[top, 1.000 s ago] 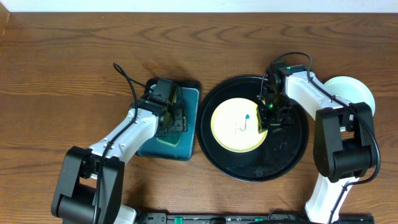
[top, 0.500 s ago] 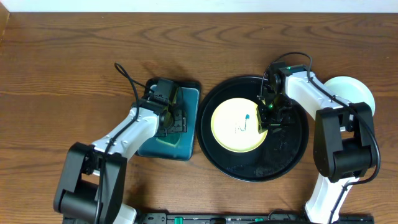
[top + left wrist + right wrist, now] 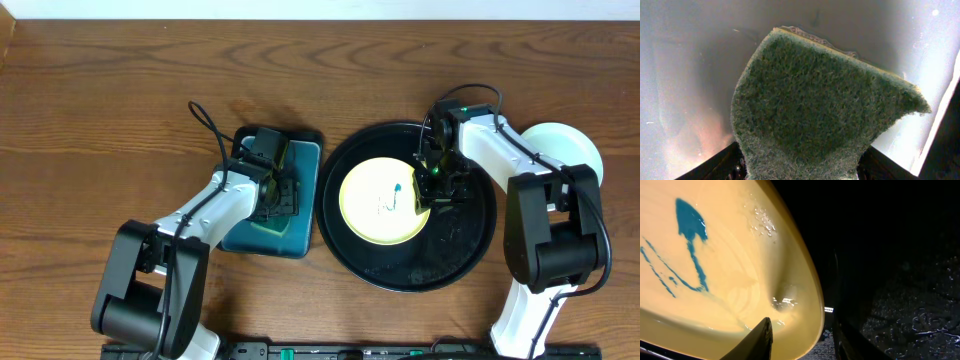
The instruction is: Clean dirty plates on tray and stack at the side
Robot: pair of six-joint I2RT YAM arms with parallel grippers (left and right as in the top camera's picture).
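Note:
A pale yellow plate (image 3: 380, 202) with teal scribble marks (image 3: 690, 222) lies in the round black tray (image 3: 470, 240). My right gripper (image 3: 432, 185) is at the plate's right rim. In the right wrist view its fingers (image 3: 800, 340) straddle that rim (image 3: 805, 295), part open, with the wet black tray (image 3: 900, 280) beside. Pale mint-white plates (image 3: 572, 148) sit stacked on the wood at the far right, partly hidden by the right arm. My left gripper (image 3: 272, 190) is over the teal tray, shut (image 3: 800, 170) on the green sponge (image 3: 820, 110).
The rectangular teal tray (image 3: 303, 165) lies just left of the black tray, with the sponge's edge (image 3: 266, 226) showing under my left gripper. Brown wood tabletop (image 3: 100, 120) stretches to the left and back. A dark rail runs along the front edge (image 3: 360, 350).
My left arm has shifted slightly to the right over the teal tray, still on the sponge. The right arm and the yellow plate have not moved.

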